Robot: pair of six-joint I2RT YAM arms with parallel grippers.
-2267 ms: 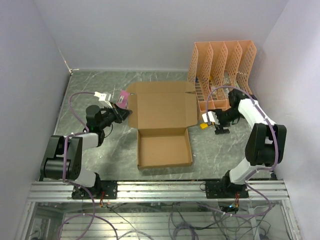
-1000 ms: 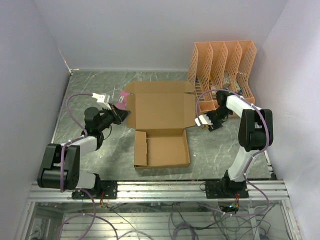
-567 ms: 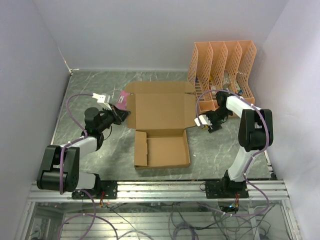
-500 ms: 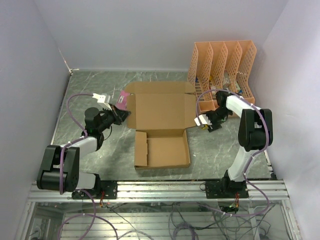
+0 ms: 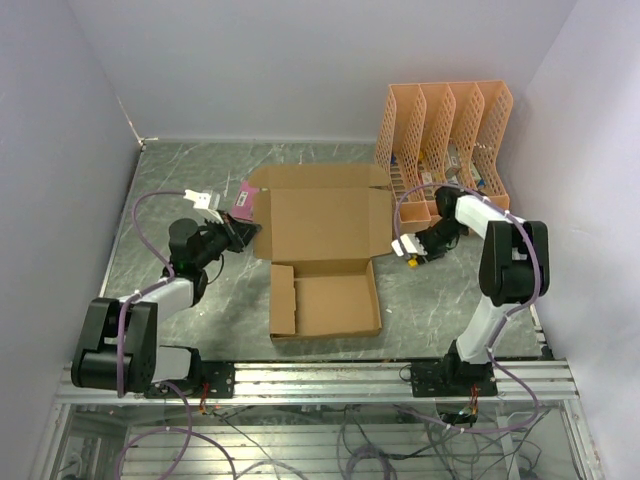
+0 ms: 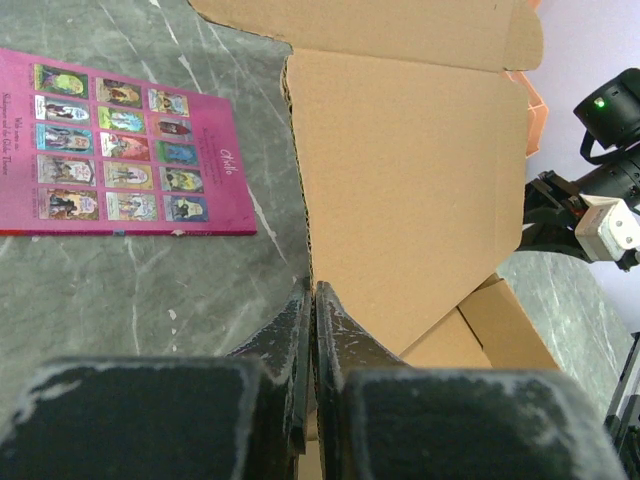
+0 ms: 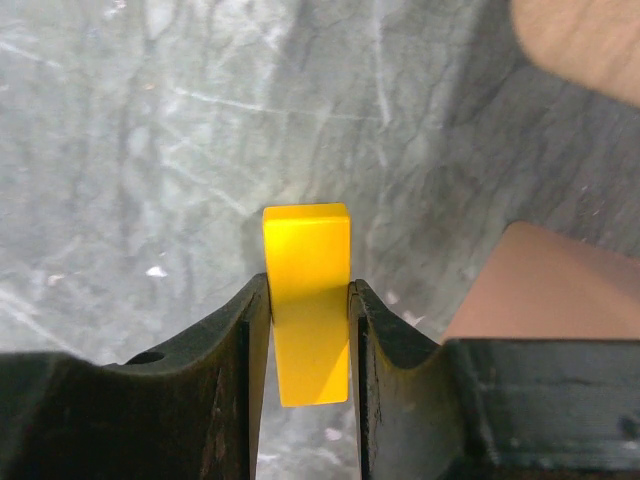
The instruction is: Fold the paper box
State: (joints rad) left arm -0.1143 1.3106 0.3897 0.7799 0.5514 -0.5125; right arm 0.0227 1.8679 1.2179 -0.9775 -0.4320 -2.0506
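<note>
Count on site: one paper box (image 5: pixel 325 240), one pink card (image 5: pixel 245 198), one orange file organizer (image 5: pixel 445 140). One yellow block (image 7: pixel 306 250). Two grippers: left gripper (image 6: pixel 313 292), right gripper (image 7: pixel 306 290).

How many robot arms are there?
2. The left arm, near the pink card, has the left pincer shut on the paper box. The right arm, by the orange organizer, has the right pincer holding a yellow block.

Pink card (image 6: pixel 120 150): small script is printed beside rows of pictures; some of it can be read.

Matt corrugated paper box (image 5: pixel 322 225); glossy pink card (image 6: pixel 120 150); smooth yellow block (image 7: pixel 307 290).
</note>
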